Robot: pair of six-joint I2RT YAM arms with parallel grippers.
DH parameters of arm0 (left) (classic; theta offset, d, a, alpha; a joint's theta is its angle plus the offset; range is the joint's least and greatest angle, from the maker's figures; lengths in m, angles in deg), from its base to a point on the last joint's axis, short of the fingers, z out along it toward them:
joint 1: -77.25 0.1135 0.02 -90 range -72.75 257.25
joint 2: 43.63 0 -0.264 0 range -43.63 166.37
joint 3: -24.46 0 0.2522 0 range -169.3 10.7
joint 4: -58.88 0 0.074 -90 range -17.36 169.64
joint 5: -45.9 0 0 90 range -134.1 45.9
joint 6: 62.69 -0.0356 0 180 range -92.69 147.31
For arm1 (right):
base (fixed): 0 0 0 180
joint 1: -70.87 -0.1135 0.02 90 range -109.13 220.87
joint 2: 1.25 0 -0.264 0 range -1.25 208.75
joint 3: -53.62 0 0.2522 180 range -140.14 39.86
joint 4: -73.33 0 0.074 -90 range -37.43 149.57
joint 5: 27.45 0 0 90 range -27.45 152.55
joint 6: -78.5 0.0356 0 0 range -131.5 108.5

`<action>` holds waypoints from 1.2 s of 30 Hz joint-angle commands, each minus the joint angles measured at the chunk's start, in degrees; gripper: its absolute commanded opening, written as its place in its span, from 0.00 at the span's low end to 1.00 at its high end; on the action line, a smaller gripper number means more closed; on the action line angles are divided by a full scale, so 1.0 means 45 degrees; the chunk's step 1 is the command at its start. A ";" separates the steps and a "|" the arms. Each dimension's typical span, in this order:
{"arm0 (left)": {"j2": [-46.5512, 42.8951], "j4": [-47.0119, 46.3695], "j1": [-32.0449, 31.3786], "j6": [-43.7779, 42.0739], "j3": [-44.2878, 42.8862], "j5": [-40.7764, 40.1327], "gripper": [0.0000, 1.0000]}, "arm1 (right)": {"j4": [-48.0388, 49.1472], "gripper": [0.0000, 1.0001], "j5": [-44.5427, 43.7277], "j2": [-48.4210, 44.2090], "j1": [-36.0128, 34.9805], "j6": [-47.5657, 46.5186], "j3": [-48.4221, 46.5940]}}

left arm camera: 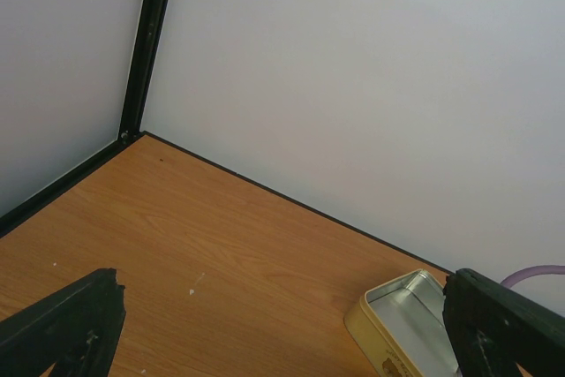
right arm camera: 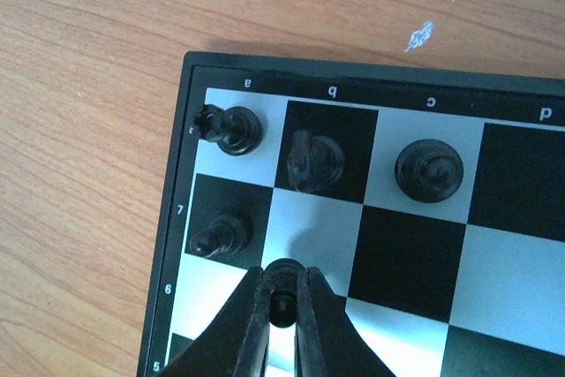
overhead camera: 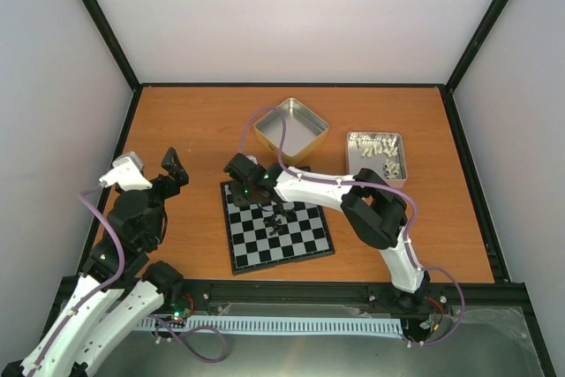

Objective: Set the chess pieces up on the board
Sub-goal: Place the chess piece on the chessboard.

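Nearest us, the left gripper (overhead camera: 169, 169) hangs with its jaws spread wide over bare table (left arm camera: 221, 253), off to the board's side, likely so the working arm has room. On the board (overhead camera: 274, 253), the right gripper (right arm camera: 284, 284) is clamped on 1 black piece (right arm camera: 284, 269), held upright over the light square beside the placed pawn (right arm camera: 221, 236). It is probably a 2nd pawn, though the fingers hide most of it. Beyond stand 3 back-row pieces (right arm camera: 313, 161), 1 per square. Farthest sit the empty tin (overhead camera: 291, 125) and the tin of pale pieces (overhead camera: 403, 156).
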 commanded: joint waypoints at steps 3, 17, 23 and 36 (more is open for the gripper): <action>0.0017 -0.0135 0.0079 -0.0168 -0.0280 -0.0029 1.00 | -0.0458 0.09 -0.0529 0.0540 0.0079 -0.0292 -0.0773; 0.0062 -0.0156 0.0084 -0.0188 -0.0282 0.0010 1.00 | -0.0717 0.09 -0.0893 0.0787 0.0078 -0.0287 -0.0957; 0.0032 -0.0141 0.0084 -0.0188 -0.0280 0.0010 1.00 | -0.0784 0.09 -0.0951 0.0889 0.0076 -0.0311 -0.1041; 0.0032 -0.0141 0.0084 -0.0188 -0.0281 0.0019 1.00 | -0.0784 0.18 -0.0605 0.0724 0.0069 -0.0341 -0.1181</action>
